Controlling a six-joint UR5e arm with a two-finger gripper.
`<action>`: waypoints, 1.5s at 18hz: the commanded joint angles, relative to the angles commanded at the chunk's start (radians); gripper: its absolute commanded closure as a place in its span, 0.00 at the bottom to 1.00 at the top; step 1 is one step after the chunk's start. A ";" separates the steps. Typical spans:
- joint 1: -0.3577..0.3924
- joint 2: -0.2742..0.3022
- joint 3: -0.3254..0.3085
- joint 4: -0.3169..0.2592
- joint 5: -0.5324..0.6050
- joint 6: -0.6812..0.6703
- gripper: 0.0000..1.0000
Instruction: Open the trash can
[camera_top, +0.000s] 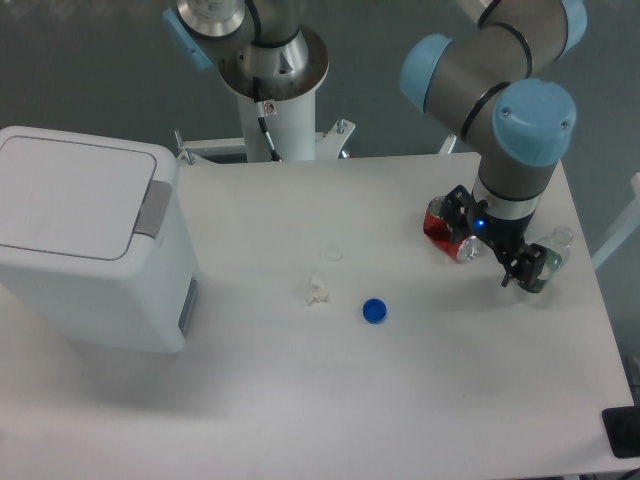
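- One arm, one job: the trash can (90, 245) sits at the table's (400, 400) left edge, lid down flat, grey button strip (153, 208) on its right side.
- The gripper (520, 270) hangs well above the table at the far right, just beside a red soda can (447, 232) and a clear bottle (548, 258).
- Fingers released or clenched? Released.
- The bin lies well apart, straight across to the left, with a blue cap (375, 311) and a paper scrap (317, 292) in between.
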 joint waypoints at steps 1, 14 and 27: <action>-0.002 0.000 0.000 0.000 0.000 0.000 0.00; -0.026 0.038 -0.086 0.038 -0.050 -0.159 0.00; -0.031 0.213 -0.241 0.028 -0.158 -0.522 0.01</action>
